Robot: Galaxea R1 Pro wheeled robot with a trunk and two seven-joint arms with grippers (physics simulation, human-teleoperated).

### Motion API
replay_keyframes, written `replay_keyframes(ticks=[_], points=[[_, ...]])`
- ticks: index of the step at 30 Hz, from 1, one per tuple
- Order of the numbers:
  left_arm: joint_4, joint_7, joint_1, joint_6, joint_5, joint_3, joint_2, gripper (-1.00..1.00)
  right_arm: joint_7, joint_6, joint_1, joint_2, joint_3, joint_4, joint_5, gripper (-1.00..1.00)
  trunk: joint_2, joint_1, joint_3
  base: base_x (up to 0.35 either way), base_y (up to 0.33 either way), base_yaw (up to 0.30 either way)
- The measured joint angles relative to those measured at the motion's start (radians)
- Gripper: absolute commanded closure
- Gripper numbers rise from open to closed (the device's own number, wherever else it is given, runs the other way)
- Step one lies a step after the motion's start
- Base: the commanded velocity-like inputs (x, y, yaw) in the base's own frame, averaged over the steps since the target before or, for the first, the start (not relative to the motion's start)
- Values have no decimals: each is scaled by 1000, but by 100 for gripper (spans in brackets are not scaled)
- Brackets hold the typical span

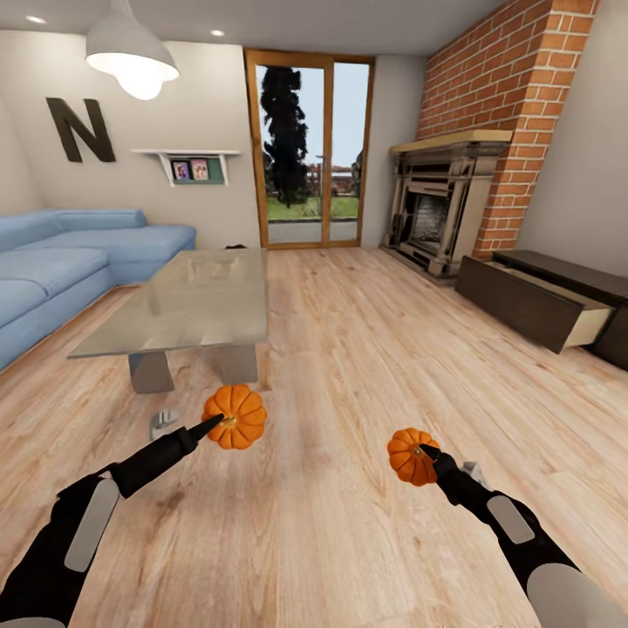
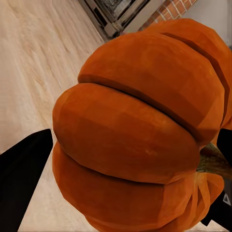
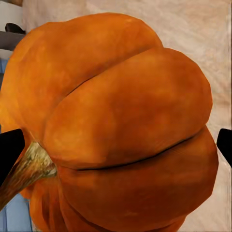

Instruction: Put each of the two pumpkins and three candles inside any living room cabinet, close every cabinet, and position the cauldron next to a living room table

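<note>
Pinching one ribbed orange pumpkin point(image 1: 235, 416) in the left end effector point(image 1: 216, 424) and another point(image 1: 411, 455) in the right end effector point(image 1: 427, 453), above the plank floor, either could slip en route to the open dark-brown cabinet point(image 1: 534, 305).

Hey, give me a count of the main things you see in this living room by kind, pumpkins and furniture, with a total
Pumpkins: 2, one in the left gripper, one in the right gripper
Coffee tables: 1
Sofas: 1
Low cabinets: 1, its front pulled open
Fireplaces: 1
Total: 6
</note>
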Motion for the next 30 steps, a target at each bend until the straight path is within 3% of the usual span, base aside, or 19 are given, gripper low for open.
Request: replay_keyframes(ticks=[30], points=[[0,-1,0,-1,-1,0,-1,100,0,-1,0,0,-2,0,0,100,0,0,15,1,0,-288]])
